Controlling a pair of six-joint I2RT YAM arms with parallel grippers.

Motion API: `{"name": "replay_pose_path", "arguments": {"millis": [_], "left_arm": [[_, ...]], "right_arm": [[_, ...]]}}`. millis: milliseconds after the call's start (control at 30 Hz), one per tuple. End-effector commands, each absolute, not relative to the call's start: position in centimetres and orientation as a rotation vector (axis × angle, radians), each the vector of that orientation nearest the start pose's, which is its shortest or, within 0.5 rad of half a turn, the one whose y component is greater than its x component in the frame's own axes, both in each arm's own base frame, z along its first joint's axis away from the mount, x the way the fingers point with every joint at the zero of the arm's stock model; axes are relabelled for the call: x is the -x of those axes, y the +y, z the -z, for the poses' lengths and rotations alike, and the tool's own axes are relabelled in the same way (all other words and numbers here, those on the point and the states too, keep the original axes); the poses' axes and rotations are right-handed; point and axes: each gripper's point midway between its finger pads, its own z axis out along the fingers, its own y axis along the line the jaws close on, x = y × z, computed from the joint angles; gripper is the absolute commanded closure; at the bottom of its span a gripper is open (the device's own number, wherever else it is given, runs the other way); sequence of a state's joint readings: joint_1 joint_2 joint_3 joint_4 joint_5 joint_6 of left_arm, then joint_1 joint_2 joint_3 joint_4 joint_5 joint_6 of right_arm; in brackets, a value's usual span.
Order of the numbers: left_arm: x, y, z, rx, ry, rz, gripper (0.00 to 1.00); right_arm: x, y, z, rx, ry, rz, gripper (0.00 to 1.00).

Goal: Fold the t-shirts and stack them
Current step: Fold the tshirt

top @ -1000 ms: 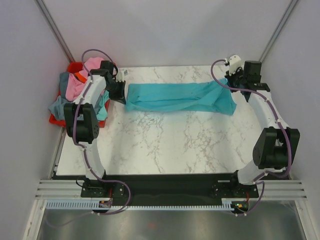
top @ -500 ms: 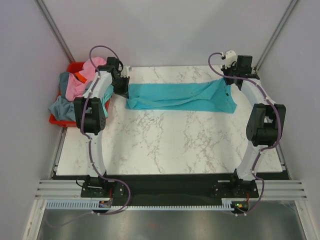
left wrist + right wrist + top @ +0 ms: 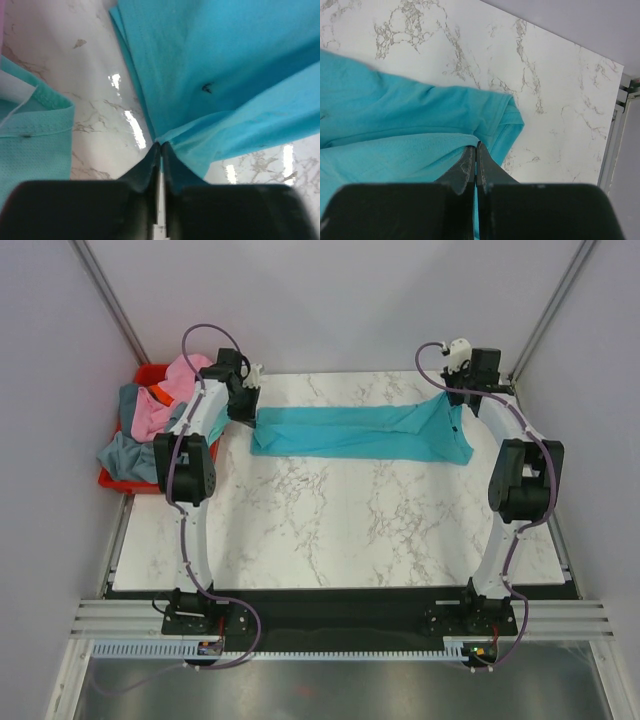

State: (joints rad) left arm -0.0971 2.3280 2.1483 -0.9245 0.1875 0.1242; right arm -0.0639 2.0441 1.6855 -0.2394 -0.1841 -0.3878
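Note:
A bright teal t-shirt [image 3: 360, 432] is stretched in a long band across the far part of the marble table. My left gripper [image 3: 250, 403] is shut on its left end; the left wrist view shows the cloth [image 3: 225, 75] pinched at the fingertips [image 3: 150, 160]. My right gripper [image 3: 462, 398] is shut on its right end; the right wrist view shows the cloth [image 3: 405, 135] pinched between the closed fingertips [image 3: 469, 159]. Both ends are lifted a little off the table. More t-shirts, pink [image 3: 170, 395], grey-blue [image 3: 125, 452] and pale teal [image 3: 30, 145], are heaped at the left.
A red bin [image 3: 140, 378] at the table's left edge holds the heap of shirts, which spills over its side. The marble table [image 3: 350, 520] spreads in front of the stretched shirt. Frame posts and grey walls stand close behind both arms.
Both grippers have moved toward the back of the table with the shirt's ends held, and the arms have straightened. The shirt is drawn a little tauter and farther back.

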Motion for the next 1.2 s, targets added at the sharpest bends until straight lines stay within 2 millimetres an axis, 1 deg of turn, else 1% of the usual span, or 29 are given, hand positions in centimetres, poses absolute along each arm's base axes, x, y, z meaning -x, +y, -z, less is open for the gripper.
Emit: {"name": "replay_pose_path", "arguments": {"millis": [0, 33, 67, 100, 133, 167, 200, 233, 267, 300, 333, 367, 400, 433, 467, 500, 533, 567, 633, 700, 733, 800, 867, 900, 967, 1000, 1033, 1067, 1167], "left_arm": [[-54.3, -7.4, -8.6, -0.371, 2.58, 0.131, 0.76], [-54.5, -7.2, -8.7, -0.358, 2.579, 0.098, 0.68], [-54.6, -7.1, -9.0, -0.347, 2.572, 0.079, 0.56], [-54.6, -7.3, -9.4, -0.348, 2.562, 0.07, 0.41], [-54.5, -7.6, -10.9, -0.354, 2.535, 0.065, 0.37], [-54.3, -7.9, -11.6, -0.356, 2.524, 0.072, 0.34], [-54.1, -8.4, -12.7, -0.353, 2.505, 0.082, 0.28], [-53.4, -8.7, -14.0, -0.355, 2.487, 0.097, 0.27], [-52.9, -9.0, -14.7, -0.36, 2.482, 0.111, 0.26], [-52.4, -9.2, -14.8, -0.349, 2.485, 0.123, 0.25], [-51.4, -9.3, -14.9, -0.346, 2.499, 0.144, 0.23], [-50.9, -9.4, -14.6, -0.347, 2.513, 0.157, 0.22], [-50.4, -9.5, -14.3, -0.348, 2.527, 0.172, 0.22], [-49.5, -9.7, -13.3, -0.353, 2.559, 0.198, 0.22], [-49.2, -9.8, -12.7, -0.348, 2.576, 0.214, 0.23], [-48.9, -10.0, -12.2, -0.341, 2.593, 0.234, 0.24], [-48.5, -10.6, -12.0, -0.348, 2.604, 0.286, 0.26], [-48.5, -11.1, -11.5, -0.355, 2.611, 0.324, 0.28], [-48.4, -12.4, -11.7, -0.382, 2.604, 0.413, 0.31], [-48.4, -13.1, -11.1, -0.402, 2.614, 0.405, 0.32], [-48.6, -13.0, -11.2, -0.402, 2.611, 0.376, 0.32], [-48.6, -13.3, -11.8, -0.402, 2.6, 0.379, 0.34], [-48.1, -14.1, -12.0, -0.428, 2.594, 0.421, 0.36], [-47.6, -14.9, -12.2, -0.448, 2.59, 0.49, 0.36], [-46.5, -15.8, -11.3, -0.468, 2.619, 0.562, 0.38], [-45.7, -16.6, -10.9, -0.487, 2.637, 0.603, 0.39], [-45.1, -16.9, -9.8, -0.492, 2.668, 0.622, 0.39], [-44.7, -17.4, -9.4, -0.501, 2.68, 0.637, 0.39], [-44.4, -17.9, -7.8, -0.511, 2.716, 0.664, 0.4]], "right_arm": [[-59.5, -2.4, -16.5, 0.416, 2.041, 0.096, 1.0], [-59.7, -2.5, -16.1, 0.408, 2.046, 0.102, 1.0], [-59.9, -2.8, -16.1, 0.385, 2.048, 0.121, 1.0], [-60.1, -2.6, -16.4, 0.383, 2.042, 0.134, 0.96], [-60.1, -2.7, -17.0, 0.369, 2.033, 0.151, 0.86], [-60.1, -2.9, -17.7, 0.346, 2.026, 0.162, 0.67], [-60.0, -3.1, -18.4, 0.331, 2.015, 0.171, 0.61], [-59.6, -3.2, -20.1, 0.312, 1.988, 0.177, 0.57], [-59.2, -3.1, -20.4, 0.293, 1.988, 0.17, 0.5], [-58.6, -3.1, -22.2, 0.278, 1.961, 0.173, 0.47], [-58.3, -3.2, -22.8, 0.266, 1.954, 0.171, 0.46], [-57.6, -3.0, -22.4, 0.261, 1.968, 0.161, 0.44], [-56.9, -3.0, -23.4, 0.233, 1.955, 0.15, 0.43], [-56.5, -2.6, -23.5, 0.226, 1.958, 0.128, 0.41], [-56.1, -2.3, -23.4, 0.224, 1.965, 0.103, 0.41], [-55.1, -1.8, -22.7, 0.221, 1.989, 0.067, 0.41], [-54.7, -0.9, -22.3, 0.234, 1.999, 0.015, 0.41], [-54.1, -0.6, -21.1, 0.227, 2.026, -0.014, 0.4], [-53.3, 0.9, -19.8, 0.237, 2.059, -0.116, 0.4], [-52.5, 1.9, -18.0, 0.243, 2.102, -0.195, 0.4], [-52.1, 2.7, -17.4, 0.247, 2.114, -0.249, 0.4], [-51.7, 3.4, -15.9, 0.251, 2.151, -0.276, 0.4], [-51.3, 4.0, -15.1, 0.26, 2.169, -0.294, 0.4], [-51.2, 4.1, -14.6, 0.259, 2.18, -0.298, 0.4], [-51.0, 4.3, -13.6, 0.251, 2.2, -0.313, 0.4], [-51.0, 4.2, -12.8, 0.244, 2.216, -0.317, 0.4], [-50.9, 4.3, -12.2, 0.24, 2.23, -0.322, 0.4], [-50.7, 4.5, -11.2, 0.239, 2.25, -0.336, 0.4], [-50.9, 4.6, -10.1, 0.234, 2.269, -0.353, 0.41]]}}
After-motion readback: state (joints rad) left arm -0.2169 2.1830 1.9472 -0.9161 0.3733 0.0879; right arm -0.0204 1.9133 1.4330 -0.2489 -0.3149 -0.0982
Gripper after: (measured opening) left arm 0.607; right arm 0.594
